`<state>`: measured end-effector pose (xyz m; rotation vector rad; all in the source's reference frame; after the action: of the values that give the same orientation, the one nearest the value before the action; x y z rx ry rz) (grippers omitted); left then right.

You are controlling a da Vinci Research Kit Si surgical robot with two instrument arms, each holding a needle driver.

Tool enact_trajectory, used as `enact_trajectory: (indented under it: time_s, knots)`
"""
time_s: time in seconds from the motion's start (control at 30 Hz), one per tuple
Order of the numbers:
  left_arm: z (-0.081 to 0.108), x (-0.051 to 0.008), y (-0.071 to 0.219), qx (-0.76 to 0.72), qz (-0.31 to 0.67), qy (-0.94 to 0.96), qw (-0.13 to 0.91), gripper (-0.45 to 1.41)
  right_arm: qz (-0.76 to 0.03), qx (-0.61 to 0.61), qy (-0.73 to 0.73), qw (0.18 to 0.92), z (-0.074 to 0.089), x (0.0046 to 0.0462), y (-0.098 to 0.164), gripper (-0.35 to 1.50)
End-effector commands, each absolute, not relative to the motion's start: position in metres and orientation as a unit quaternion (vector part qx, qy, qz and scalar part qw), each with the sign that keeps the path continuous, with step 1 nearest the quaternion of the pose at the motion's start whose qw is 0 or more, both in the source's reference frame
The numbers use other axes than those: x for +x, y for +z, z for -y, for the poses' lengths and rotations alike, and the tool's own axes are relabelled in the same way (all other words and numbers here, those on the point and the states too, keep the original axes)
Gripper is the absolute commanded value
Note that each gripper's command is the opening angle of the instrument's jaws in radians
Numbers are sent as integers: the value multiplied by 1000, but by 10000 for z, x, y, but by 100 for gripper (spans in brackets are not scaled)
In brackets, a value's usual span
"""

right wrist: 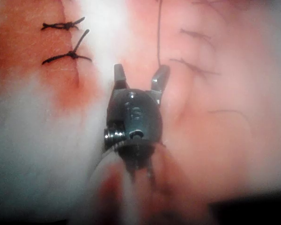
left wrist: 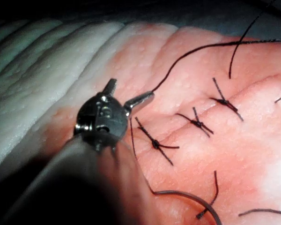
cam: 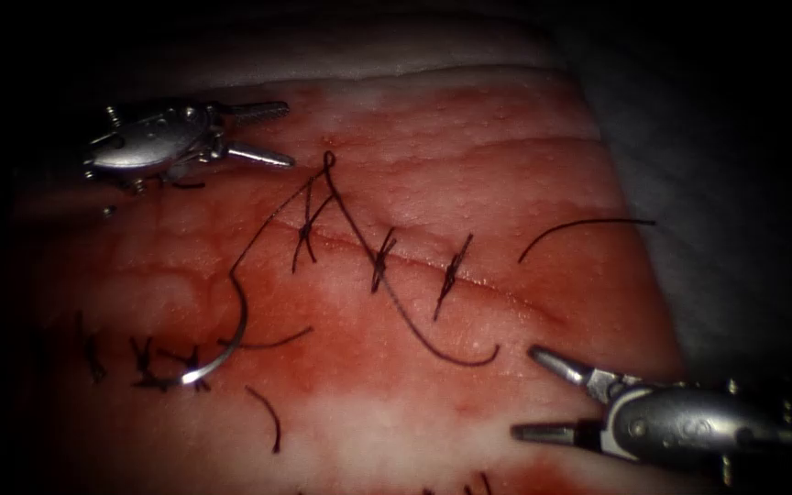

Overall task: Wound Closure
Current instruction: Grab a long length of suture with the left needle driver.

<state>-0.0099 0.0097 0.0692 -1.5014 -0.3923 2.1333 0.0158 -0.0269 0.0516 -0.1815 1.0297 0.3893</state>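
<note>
The tissue (cam: 469,192) has a slanting cut (cam: 506,291) with three knotted stitches (cam: 380,261) across it. The curved needle (cam: 242,323) lies free on the tissue to the left of the cut, held by neither tool. It also appears as a grey arc, the needle (left wrist: 192,196). Its thread (cam: 277,213) rises to a small loop, then runs down across the cut and ends near the right tool. The left tool (cam: 284,136) is open above the loop and holds nothing; the same left tool (left wrist: 129,91) is open. The right tool (cam: 526,392) is open and empty, as is the right tool (right wrist: 140,75).
Older stitches (cam: 144,359) sit low on the left near the needle's tip. Cut ends of thread (cam: 588,225) lie loose on the tissue, another piece (cam: 269,420) at the bottom. Red fluid (cam: 323,357) stains the surface. The tissue's edge (cam: 634,229) drops off at the right.
</note>
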Motion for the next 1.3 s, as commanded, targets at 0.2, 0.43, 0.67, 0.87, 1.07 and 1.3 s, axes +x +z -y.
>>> enact_trajectory:
  time_s: [0.2,0.43,0.67,0.87,1.07,1.3]
  knots:
    - [-96,-115,710,-536,165,794,235,32,-490,-86,183,848,272,164,521,66]
    - [-90,-115,731,-506,190,811,222,31,-490,-87,183,848,274,164,521,57]
    - [-96,-126,749,-510,198,805,229,29,-489,-87,183,848,274,165,521,54]
    - [-97,-136,761,-497,210,813,217,17,-490,-87,183,848,275,165,520,39]
    - [-94,-135,770,-467,251,825,197,-45,-488,-87,184,849,275,163,516,17]
    - [-110,-113,751,-484,247,815,204,-45,-491,-98,219,837,246,144,492,12]
